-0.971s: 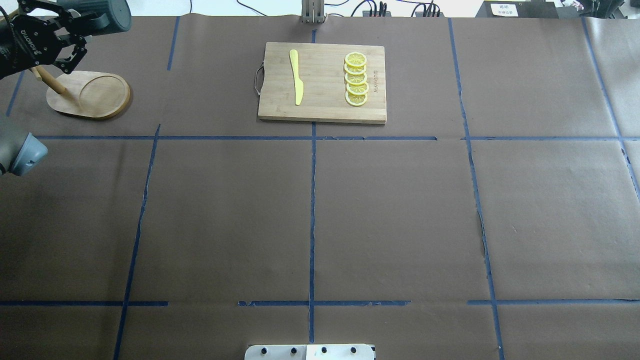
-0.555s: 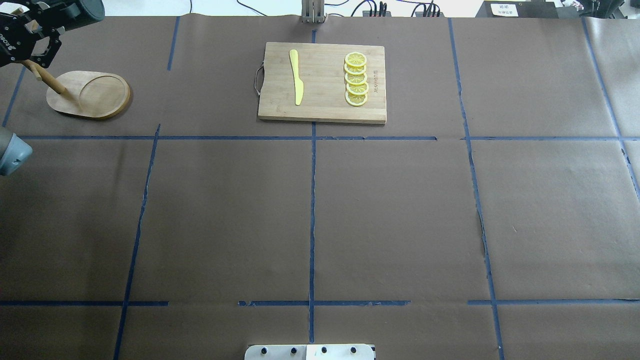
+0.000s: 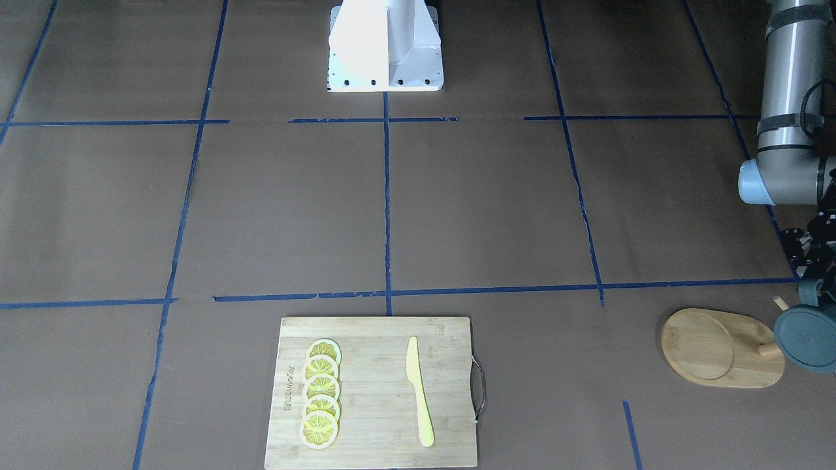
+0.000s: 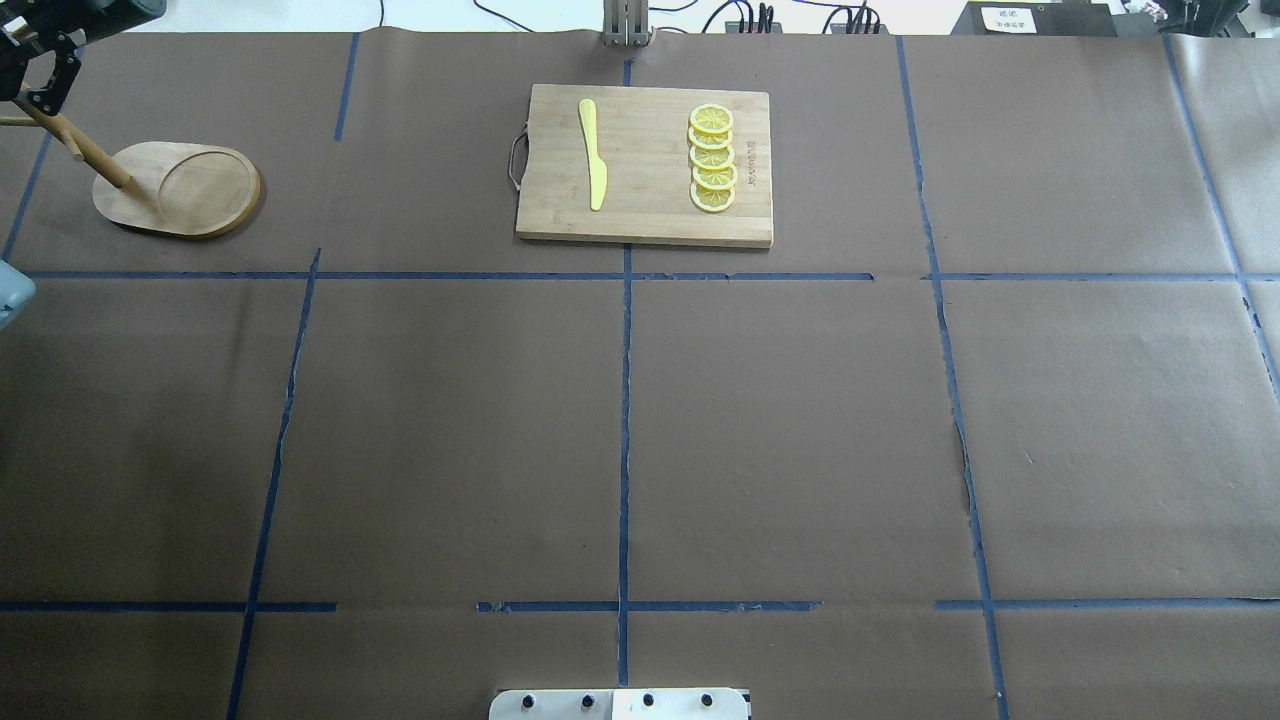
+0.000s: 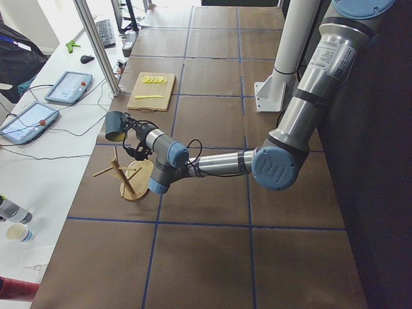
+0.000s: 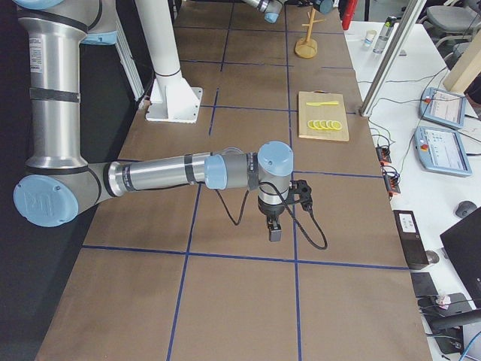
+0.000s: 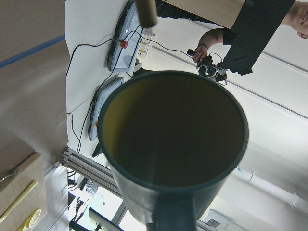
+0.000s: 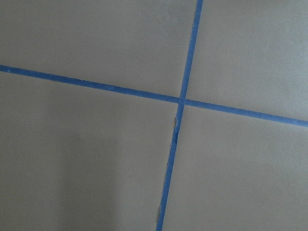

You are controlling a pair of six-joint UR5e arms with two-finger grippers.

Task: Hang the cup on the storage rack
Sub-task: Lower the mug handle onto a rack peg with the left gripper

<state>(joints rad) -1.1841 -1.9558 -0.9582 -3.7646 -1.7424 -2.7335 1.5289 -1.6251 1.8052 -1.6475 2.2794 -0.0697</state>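
Change: the left gripper (image 5: 131, 132) is retreating toward the overhead view's upper-left corner and is nearly out of it; the storage rack (image 4: 120, 205) is staying put.
Left gripper: clamping the cup (image 3: 808, 339) at its handle side.
Cup: hanging aloft at the fingertips, just above the rack's pegs, on none.
Right gripper (image 6: 275, 229): pointing down at the table; opening cannot be told.

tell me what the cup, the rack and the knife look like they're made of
The cup is probably glazed ceramic: thick smooth grey-blue wall, yellowish inside. The storage rack looks like light unpainted wood, matte tan on base and post. The knife is likely plastic: one uniform pale yellow piece.
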